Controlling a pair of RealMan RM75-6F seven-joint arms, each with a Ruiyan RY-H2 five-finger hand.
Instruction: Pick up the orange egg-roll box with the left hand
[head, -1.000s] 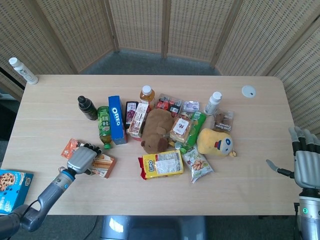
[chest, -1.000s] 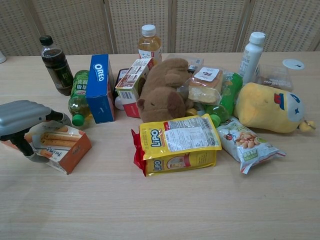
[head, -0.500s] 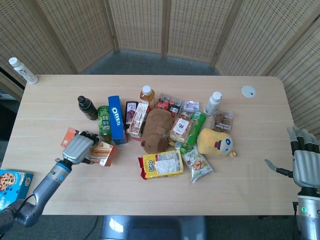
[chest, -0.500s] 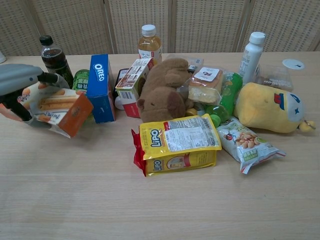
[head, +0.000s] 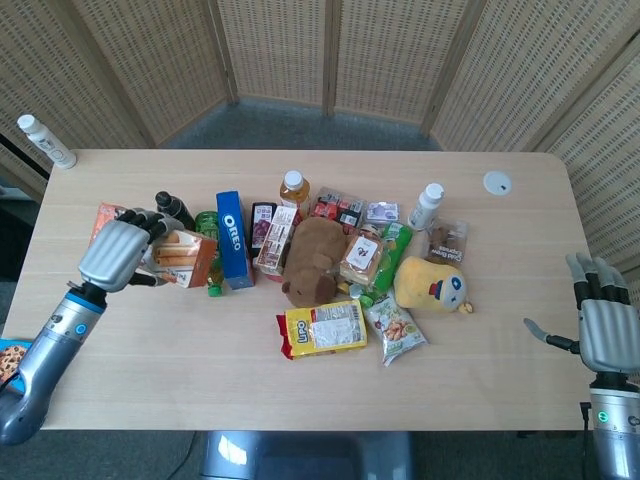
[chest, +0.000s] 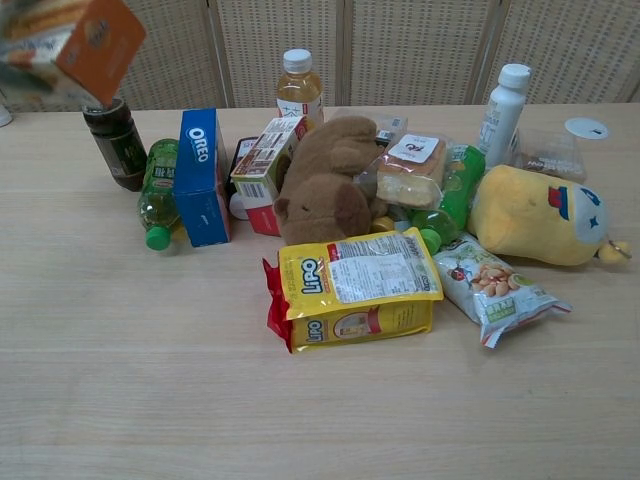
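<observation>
Left robot hand (head: 118, 254): wrapped around the orange egg-roll box (head: 182, 256), holding it up off the table (head: 300, 390).
Box: in the air, tilted, in front of the dark bottle (chest: 114, 143), beside the blue Oreo box (head: 233, 238).
Right robot hand (head: 603, 324): holds nothing, fingers apart, at the table's right edge.

"oreo" on the blue box (chest: 198, 177)

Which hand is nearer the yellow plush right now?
Right. The right hand hangs open off the table's right edge, right of the yellow plush; the left hand holds the orange egg-roll box far across the clutter.
</observation>
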